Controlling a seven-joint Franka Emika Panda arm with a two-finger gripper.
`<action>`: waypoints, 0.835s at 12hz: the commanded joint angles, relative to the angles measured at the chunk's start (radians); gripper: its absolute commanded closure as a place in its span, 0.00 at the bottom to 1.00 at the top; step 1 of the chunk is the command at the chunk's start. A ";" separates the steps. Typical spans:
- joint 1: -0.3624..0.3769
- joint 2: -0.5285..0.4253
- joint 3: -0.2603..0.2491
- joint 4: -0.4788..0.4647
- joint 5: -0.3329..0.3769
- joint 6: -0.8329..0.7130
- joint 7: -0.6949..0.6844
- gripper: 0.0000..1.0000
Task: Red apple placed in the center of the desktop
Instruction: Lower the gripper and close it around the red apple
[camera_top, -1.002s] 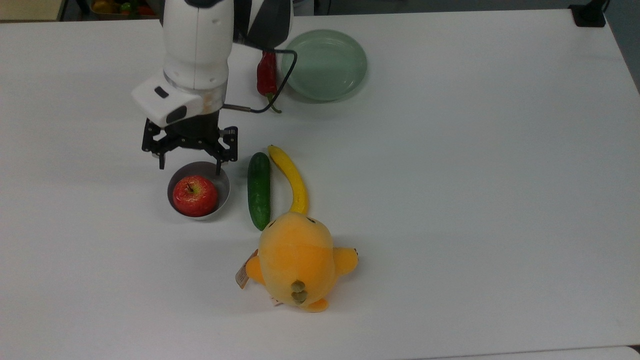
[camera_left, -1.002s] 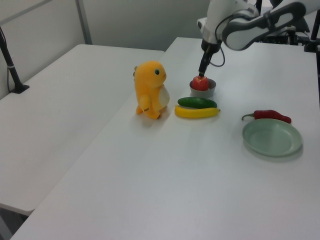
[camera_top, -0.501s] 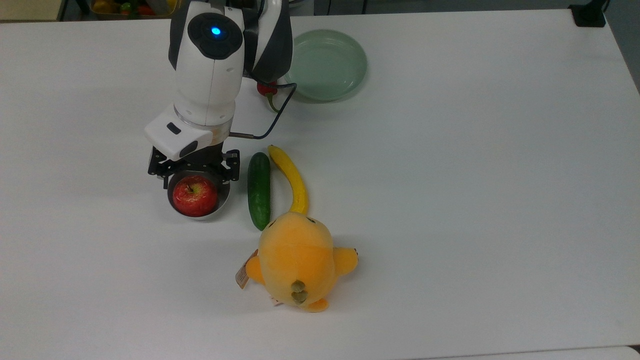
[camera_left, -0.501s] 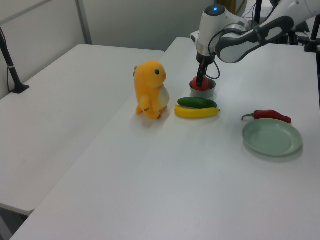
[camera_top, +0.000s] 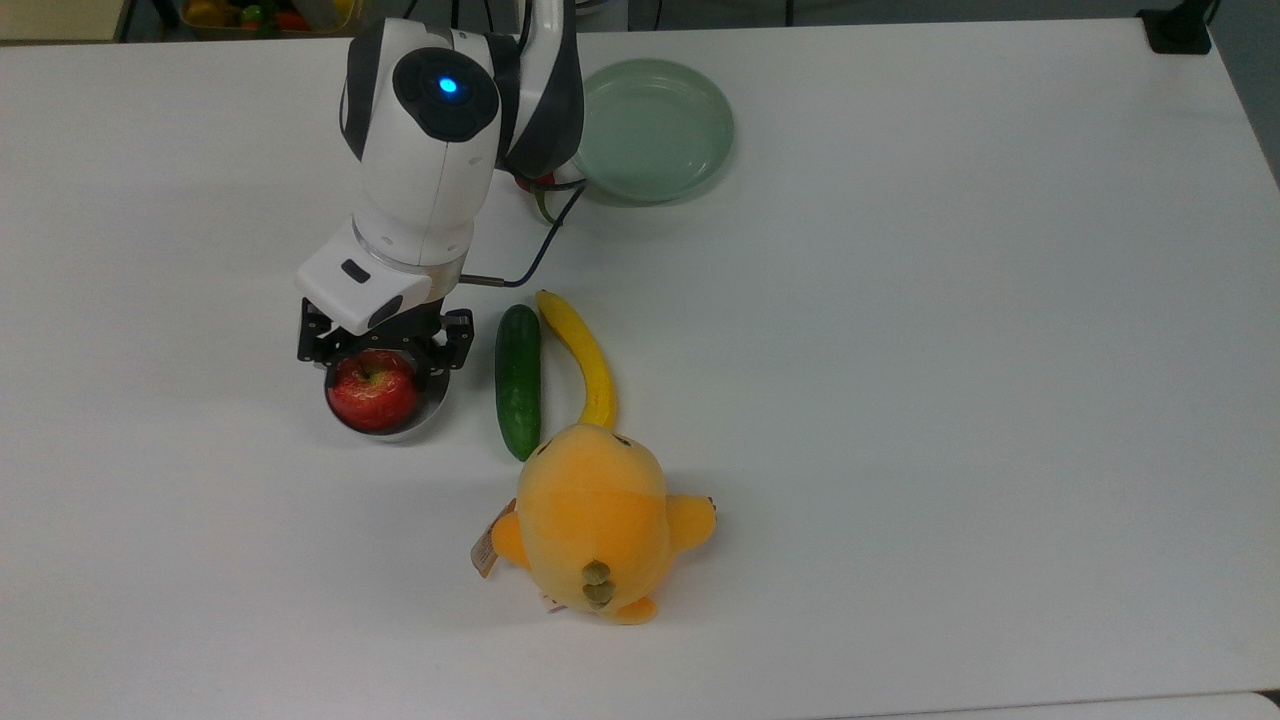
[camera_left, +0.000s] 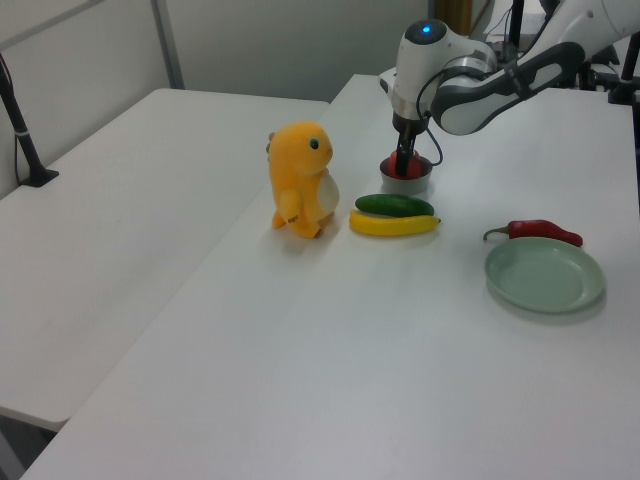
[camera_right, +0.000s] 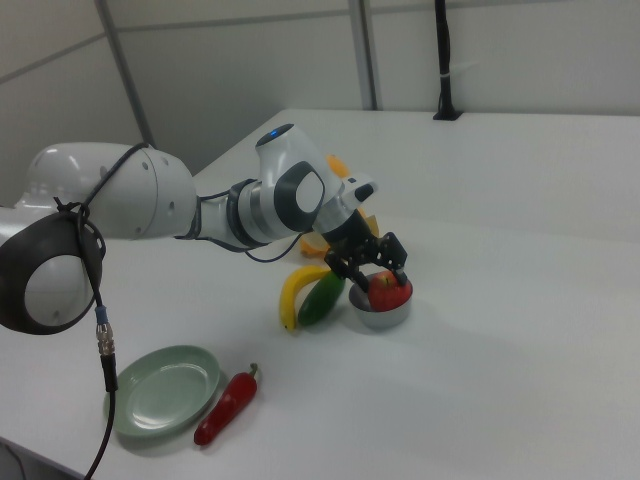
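Note:
The red apple (camera_top: 372, 392) sits in a small grey bowl (camera_top: 430, 415) on the white desktop (camera_top: 900, 400), left of centre in the top view. My gripper (camera_top: 378, 368) has come down over it. The black fingers (camera_top: 427, 372) are at the apple's two sides, and the gripper is closing on it. The apple still rests in the bowl. In the right view the gripper (camera_right: 378, 276) straddles the apple (camera_right: 390, 291) above the bowl (camera_right: 380, 316). In the left view the apple (camera_left: 398, 167) is partly hidden behind the gripper (camera_left: 404, 163).
A green cucumber (camera_top: 518, 380) and a yellow banana (camera_top: 585, 360) lie just right of the bowl in the top view. An orange plush toy (camera_top: 595, 520) is in front of them. A pale green plate (camera_top: 650, 128) and a red chili pepper (camera_left: 540, 232) are farther back.
The gripper came down from above the bowl's far rim onto the apple, and its fingers began to close in on it. The apple and bowl shifted slightly to the top view's left.

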 joint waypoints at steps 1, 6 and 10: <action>0.006 0.012 -0.013 0.013 -0.024 0.016 0.000 0.67; 0.006 0.003 -0.013 0.015 -0.015 0.015 0.008 0.72; -0.003 -0.048 -0.003 0.011 0.029 0.012 0.009 0.72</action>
